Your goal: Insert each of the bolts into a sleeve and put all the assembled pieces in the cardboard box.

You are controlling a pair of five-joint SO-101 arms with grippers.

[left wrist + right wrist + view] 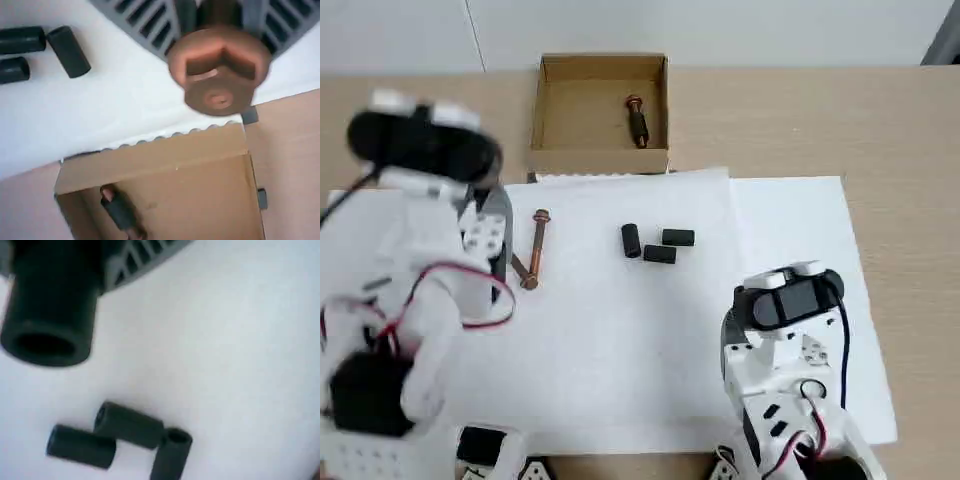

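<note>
My left gripper (215, 15) is shut on a copper bolt (218, 70), whose hex head faces the left wrist camera. In the high view this gripper (505, 250) is at the white sheet's left side, with two copper bolts (538, 240) (524, 274) beside it. My right gripper (60, 275) is shut on a black sleeve (50, 315), open end showing. Three loose black sleeves (660, 245) (129, 424) (69, 51) lie together mid-sheet. The cardboard box (600, 160) (150, 160) stands beyond the sheet and holds one assembled bolt-and-sleeve piece (637, 120) (117, 210).
A white paper sheet (620, 340) covers the wooden table (840, 120). The right arm's body (785, 300) stands over the sheet's near right part. The left arm's body (410, 300) covers the near left part.
</note>
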